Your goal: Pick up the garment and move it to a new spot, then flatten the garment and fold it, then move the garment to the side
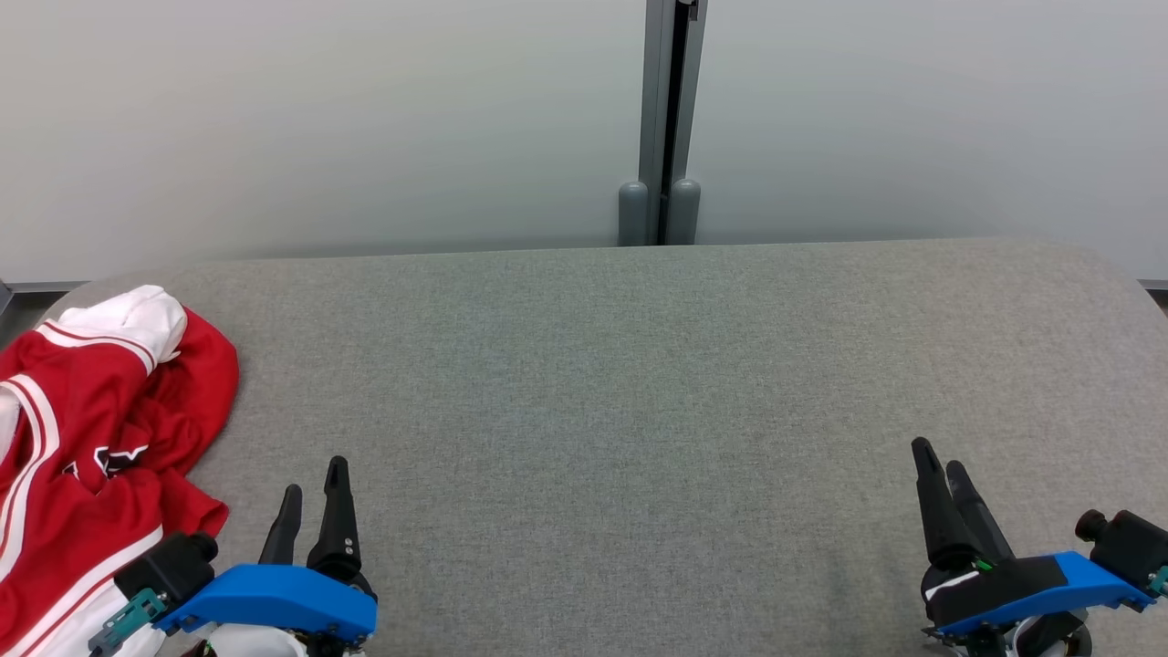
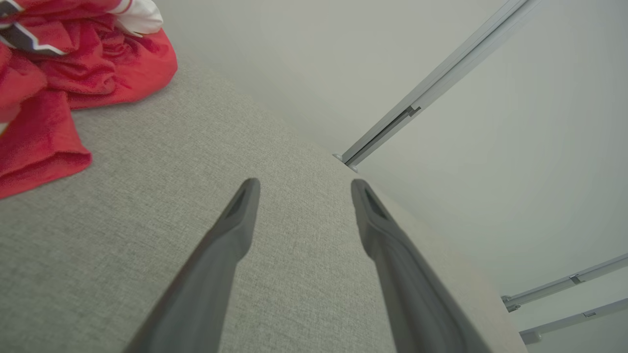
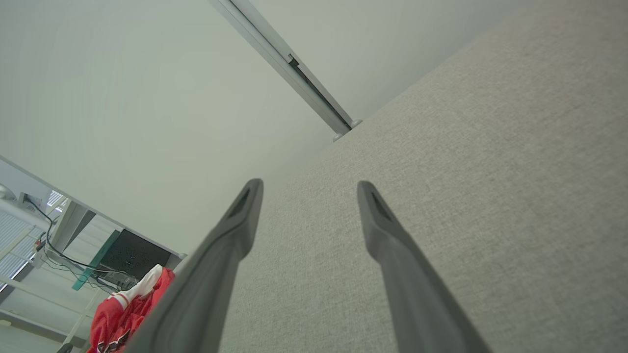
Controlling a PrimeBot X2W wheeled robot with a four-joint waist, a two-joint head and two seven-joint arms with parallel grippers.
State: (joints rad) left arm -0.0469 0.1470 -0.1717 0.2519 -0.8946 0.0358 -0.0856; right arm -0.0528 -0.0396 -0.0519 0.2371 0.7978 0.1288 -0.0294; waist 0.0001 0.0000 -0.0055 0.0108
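The garment [image 1: 91, 438] is a red jersey with white trim, crumpled in a heap at the table's left edge; it also shows in the left wrist view as the garment [image 2: 73, 63] at upper left, and small in the right wrist view as the garment [image 3: 125, 314]. My left gripper [image 1: 315, 488] hovers open just right of the heap's near corner, nothing between its fingers; its open jaws show as the left gripper [image 2: 301, 189]. My right gripper [image 1: 940, 461] is open and empty at the lower right, far from the garment, also seen as the right gripper [image 3: 309, 189].
The grey fabric-covered table [image 1: 639, 392] spans the view, with rounded far corners. A pale partition wall with a grey vertical post [image 1: 662, 128] stands right behind its far edge. A desk with cables and a dark box [image 3: 132, 252] lies beyond the table's left end.
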